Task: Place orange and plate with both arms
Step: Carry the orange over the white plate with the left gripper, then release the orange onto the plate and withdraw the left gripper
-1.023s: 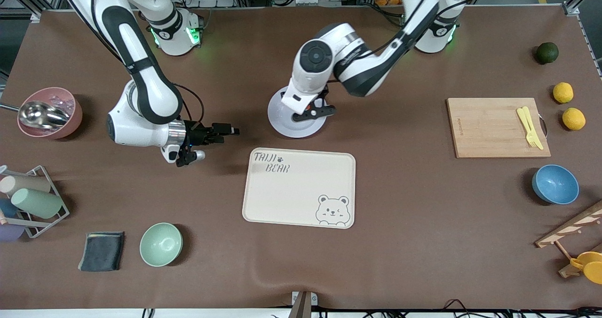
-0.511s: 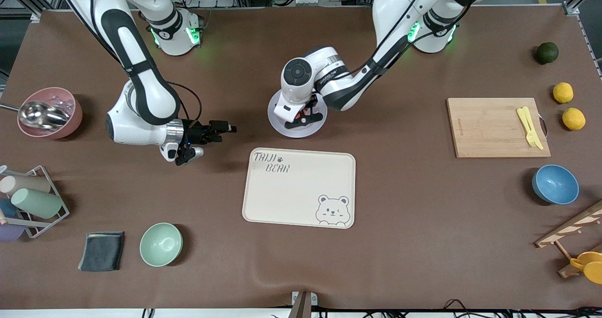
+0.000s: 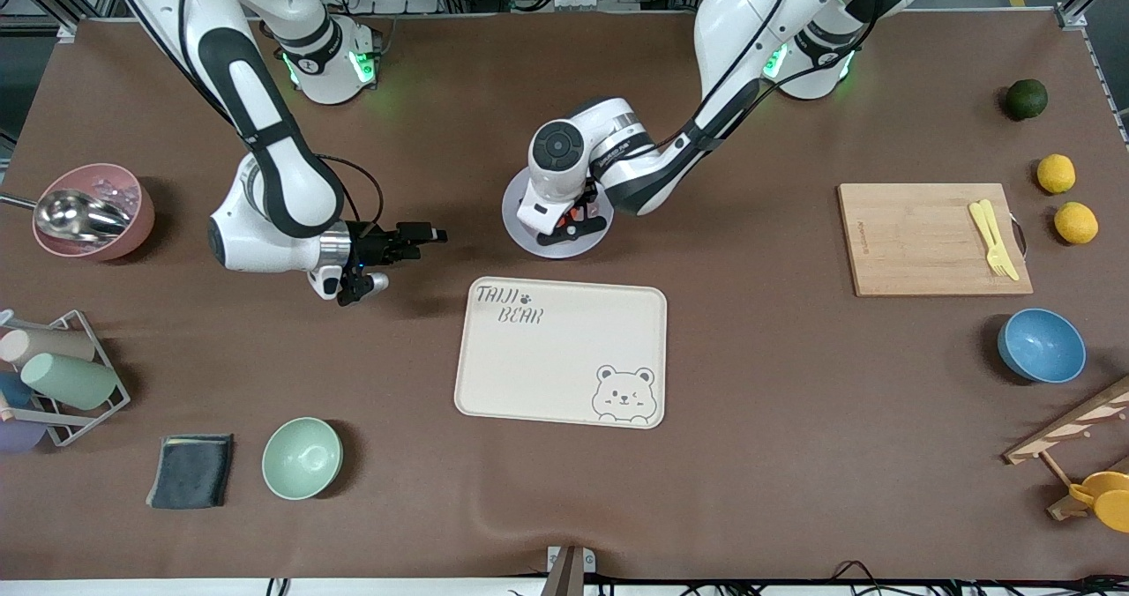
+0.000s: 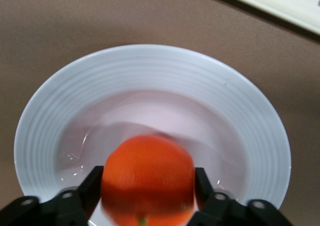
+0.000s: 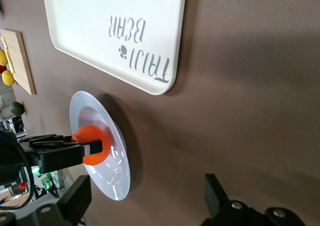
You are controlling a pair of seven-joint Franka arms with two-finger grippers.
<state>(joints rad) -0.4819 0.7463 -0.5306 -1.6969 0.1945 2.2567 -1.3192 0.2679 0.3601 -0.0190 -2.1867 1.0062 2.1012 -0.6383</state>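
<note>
Pale lavender-white plate [image 3: 529, 236]: round, shallow, wide ribbed rim; sits on the brown table mat near the middle of the table, just beside the edge of the cream tray [image 3: 561, 352] that lies farther from the front camera, touching nothing else on the mat.

Orange [image 4: 148, 178]: small, glossy, orange-red; low in the plate's well, flanked on both sides by the black fingers of the left gripper [image 4: 148, 186]. Whether it already rests on the plate, and whether the fingers grip it or have slackened, cannot be told.

Left gripper: down over the plate, pointing into it; arm reaches in from its base at the table's upper edge.

Right gripper [image 3: 414, 242]: fingers spread wide, holding nothing; hangs over bare mat toward the right arm's end, beside the tray's lettered corner, aimed toward the plate. This arm moves slowly.

Tray: empty, lettering and bear drawing visible.

Progress, as judged: orange delivered to the plate. Remaining: full release and withdrawal of the left gripper, then the plate's own placing, most likely by the right arm; destination not shown.
</note>
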